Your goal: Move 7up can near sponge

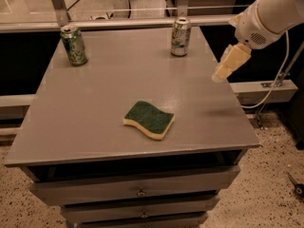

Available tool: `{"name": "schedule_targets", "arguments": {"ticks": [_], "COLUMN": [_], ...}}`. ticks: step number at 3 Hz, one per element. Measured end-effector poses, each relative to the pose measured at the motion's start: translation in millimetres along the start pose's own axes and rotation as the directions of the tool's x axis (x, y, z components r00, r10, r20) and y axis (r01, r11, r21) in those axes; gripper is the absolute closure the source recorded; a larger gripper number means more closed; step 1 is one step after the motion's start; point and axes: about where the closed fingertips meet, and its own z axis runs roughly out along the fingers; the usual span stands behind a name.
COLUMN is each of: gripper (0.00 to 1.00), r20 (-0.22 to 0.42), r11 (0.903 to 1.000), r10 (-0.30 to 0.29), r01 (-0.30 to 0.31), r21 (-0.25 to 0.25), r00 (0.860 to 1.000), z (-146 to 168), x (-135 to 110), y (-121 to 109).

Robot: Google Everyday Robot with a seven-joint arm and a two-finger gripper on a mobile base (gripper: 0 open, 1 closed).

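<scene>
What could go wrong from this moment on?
1. The gripper hangs over the right side of the table, away from the 7up can; the can stands close to the far edge, so a sideways bump could tip it off.
2. A darker green can stands at far left and could be grabbed instead.

White rounded arm (280, 8), grey grille at wrist, cream claw (220, 75) by the table (95, 127) right edge
</scene>
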Motion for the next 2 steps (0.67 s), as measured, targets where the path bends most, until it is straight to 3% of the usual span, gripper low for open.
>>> {"name": "schedule_targets", "arguments": {"ticks": [1,2], "gripper": [0.0,0.0], "r20": [0.126,0.271], "r11": [0.9961,0.9785], "r10": [0.08,0.196], "r01": [-0.084,-0.206], "r21": [0.027,0.008], "r00": [0.989,0.942], "z": [41.9,82.6], "x": [-12.3,-22.1], "y": [-40.9,-74.9]}}
